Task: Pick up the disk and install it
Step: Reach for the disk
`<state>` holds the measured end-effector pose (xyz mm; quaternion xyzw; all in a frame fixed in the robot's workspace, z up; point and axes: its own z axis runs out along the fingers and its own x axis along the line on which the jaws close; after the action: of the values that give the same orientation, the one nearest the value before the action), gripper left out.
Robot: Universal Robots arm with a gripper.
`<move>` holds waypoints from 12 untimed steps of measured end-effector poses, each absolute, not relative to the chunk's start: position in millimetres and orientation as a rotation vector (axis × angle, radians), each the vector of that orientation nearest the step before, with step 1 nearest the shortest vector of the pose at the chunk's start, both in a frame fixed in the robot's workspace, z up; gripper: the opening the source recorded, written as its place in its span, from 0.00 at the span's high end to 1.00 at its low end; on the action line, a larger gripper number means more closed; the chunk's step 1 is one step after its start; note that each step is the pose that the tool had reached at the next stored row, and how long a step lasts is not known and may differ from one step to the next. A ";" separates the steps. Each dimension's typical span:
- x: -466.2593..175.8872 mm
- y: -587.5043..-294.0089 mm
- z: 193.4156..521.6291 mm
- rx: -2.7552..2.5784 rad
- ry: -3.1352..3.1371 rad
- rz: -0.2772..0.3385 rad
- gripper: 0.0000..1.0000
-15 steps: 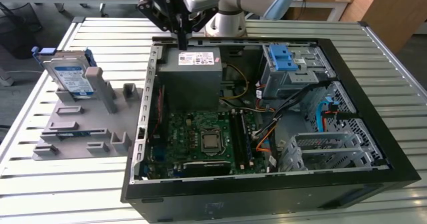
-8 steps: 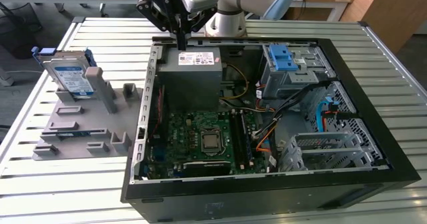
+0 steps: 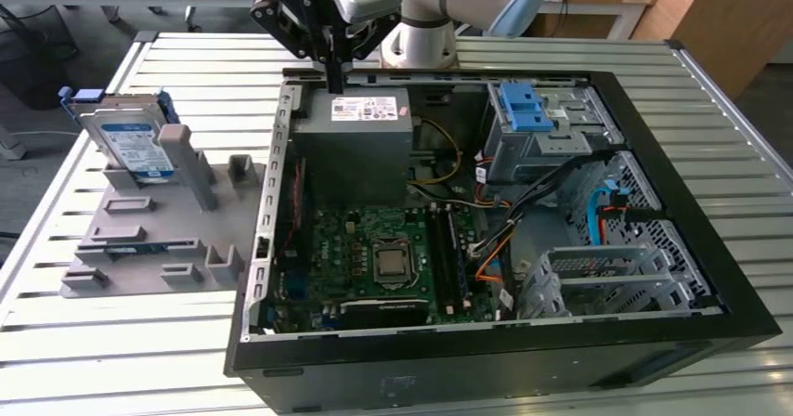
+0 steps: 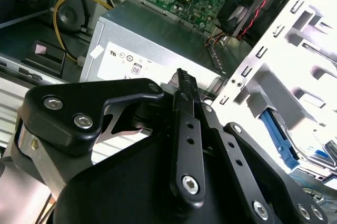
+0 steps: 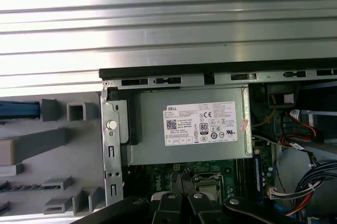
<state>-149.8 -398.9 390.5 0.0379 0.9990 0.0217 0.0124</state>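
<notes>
As we are scanning from the exterior view's left, the disk (image 3: 130, 142) is standing on edge in a grey slotted holder (image 3: 162, 249), just outside the open computer case (image 3: 496, 365). Our gripper (image 3: 334, 84) is hanging over the case's corner where the power supply (image 3: 359, 147) is sitting, white sticker facing up. The gripper's fingers are pressed together and gripping nothing.

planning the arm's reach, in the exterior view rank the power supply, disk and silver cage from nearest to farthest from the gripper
1. power supply, just under the gripper, inside the case
2. disk, in the grey holder outside the case, exterior view's left
3. silver cage, case corner at the exterior view's lower right
</notes>
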 end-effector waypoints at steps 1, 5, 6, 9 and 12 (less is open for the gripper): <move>-150.0 -398.9 390.5 0.118 3.114 0.068 0.89; -150.8 -398.9 390.5 0.118 3.114 0.067 0.89; -151.0 -398.9 390.5 0.118 3.114 0.068 0.89; -151.6 -398.9 390.5 0.118 3.114 0.068 0.89; -152.3 -398.9 390.5 0.118 3.114 0.068 0.89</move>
<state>-152.3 -398.9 390.5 0.0379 0.9990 0.0217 0.0125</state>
